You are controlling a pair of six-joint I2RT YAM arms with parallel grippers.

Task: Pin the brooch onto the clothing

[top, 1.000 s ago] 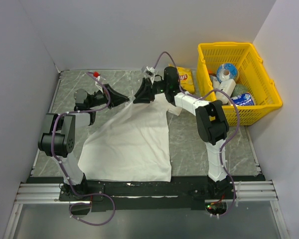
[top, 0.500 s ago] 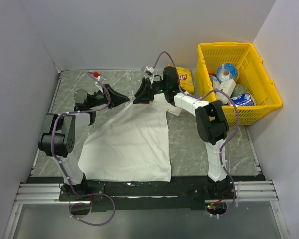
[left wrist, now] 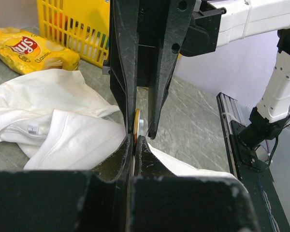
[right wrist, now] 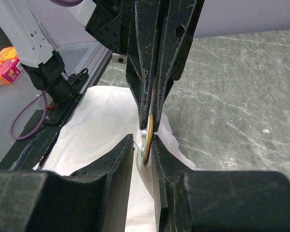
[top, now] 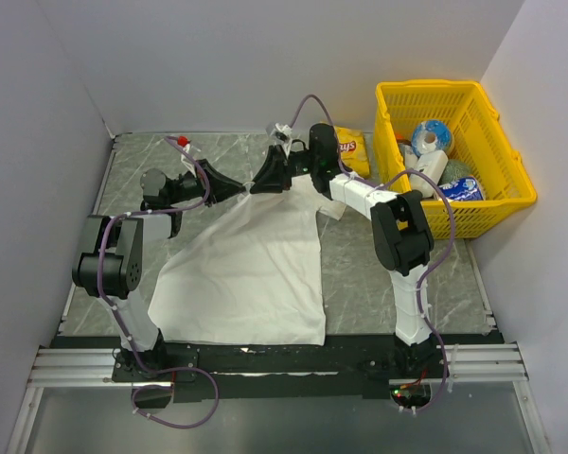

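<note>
The left arm (top: 107,263) and right arm (top: 404,236) pair black joint housings with white link shells. Purple cables (top: 309,96) loop out at the bases, low in the frame, and trail along the links. The right gripper's (right wrist: 142,145) fingers (right wrist: 113,186) are matte black wedges, scuffed pale; the left gripper's (right wrist: 152,121) show round screw holes (right wrist: 180,30) and fine white scratches down their edges.
</note>
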